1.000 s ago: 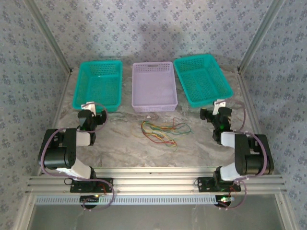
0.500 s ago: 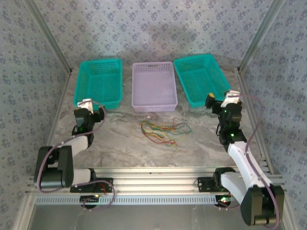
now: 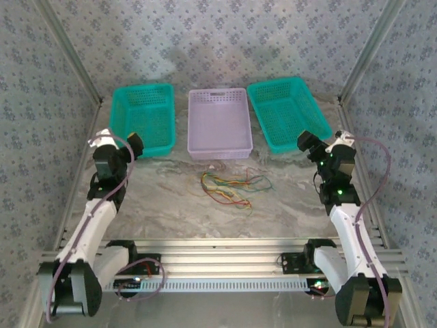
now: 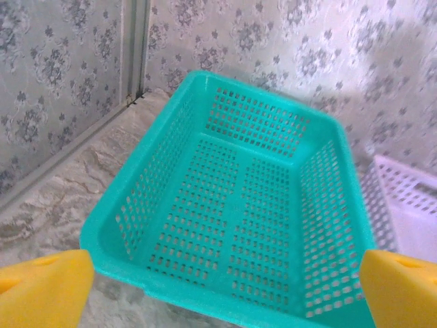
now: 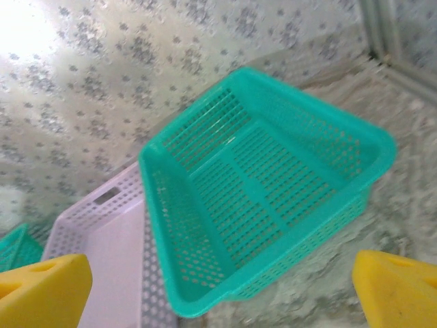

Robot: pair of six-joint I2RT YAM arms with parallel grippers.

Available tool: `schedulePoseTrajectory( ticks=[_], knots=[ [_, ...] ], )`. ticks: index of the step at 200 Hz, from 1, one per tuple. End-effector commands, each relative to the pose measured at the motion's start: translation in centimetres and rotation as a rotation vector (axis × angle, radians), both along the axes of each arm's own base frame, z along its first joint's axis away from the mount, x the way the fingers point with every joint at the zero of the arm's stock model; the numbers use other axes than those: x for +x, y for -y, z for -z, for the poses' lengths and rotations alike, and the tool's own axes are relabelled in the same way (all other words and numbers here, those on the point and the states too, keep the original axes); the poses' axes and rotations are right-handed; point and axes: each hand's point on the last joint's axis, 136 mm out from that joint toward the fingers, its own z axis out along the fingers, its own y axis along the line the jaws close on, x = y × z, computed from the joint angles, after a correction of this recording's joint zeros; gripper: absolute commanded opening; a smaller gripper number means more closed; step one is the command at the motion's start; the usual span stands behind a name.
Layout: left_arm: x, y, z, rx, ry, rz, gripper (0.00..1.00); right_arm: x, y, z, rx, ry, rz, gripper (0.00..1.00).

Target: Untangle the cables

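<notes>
**Near the counter's middle, the cables lie tangled; both tools released**

Just in front of the lilac basket [image 3: 220,152], toward the middle of the counter [image 3: 171,205], I see the cables [image 3: 232,188]. They are yellow, dark green and red wires in one loose tangle, lying flat and well apart from both arms.

My left tool [image 3: 123,145] hovers at the near edge of the left teal basket [image 3: 110,123], close to the counter's left edge. Its jaws are spread wide with nothing between them. From its wrist camera I see the yellow pads [image 4: 41,290] at either side and that basket beyond.

My right tool [image 3: 322,147] hangs just off the near right corner of the right teal basket [image 3: 316,106], by the counter's right edge. It is likewise spread wide and holds nothing.
</notes>
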Motion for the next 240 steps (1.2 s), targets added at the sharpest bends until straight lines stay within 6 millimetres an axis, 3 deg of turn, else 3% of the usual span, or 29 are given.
schedulePoseTrajectory(
  ticks=[1,12,33,69,115,158,170,202,240],
  knots=[
    [-2.7,-1.2,0.8,-0.214,-0.032,-0.14,1.0,-0.4,-1.2,0.1,0.158,-0.037,-0.036,1.0],
    [-3.6,-1.8,0.8,-0.304,-0.038,-0.199,1.0,-0.3,-2.2,-0.4,0.154,0.022,-0.102,1.0],
    [-3.0,1.4,-0.8,-0.275,-0.061,0.02,1.0,-0.6,-3.2,-0.2,0.083,0.015,-0.127,1.0],
    [-3.4,3.8,-0.1,-0.263,-0.246,0.138,1.0,-0.5,-6.5,2.0,-0.066,-0.097,-0.218,1.0],
    [-5.2,6.7,1.8,-0.177,-0.448,0.256,1.0,-2.2,-10.7,4.1,-0.209,-0.171,-0.314,1.0],
    [-7.1,9.8,2.9,-0.069,-0.52,0.331,1.0,-5.0,-15.0,7.5,-0.225,-0.275,-0.509,1.0],
    [-8.0,10.8,4.0,-0.07,-0.572,0.354,1.0,-6.1,-16.1,8.7,-0.227,-0.31,-0.559,1.0],
    [-8.9,13.4,6.0,-0.046,-0.647,0.398,1.0,-7.9,-18.0,10.8,-0.25,-0.356,-0.632,1.0],
    [-9.0,18.1,8.6,-0.024,-0.682,0.476,0.99,-8.8,-19.2,12.8,-0.275,-0.396,-0.684,1.0]
  ],
)
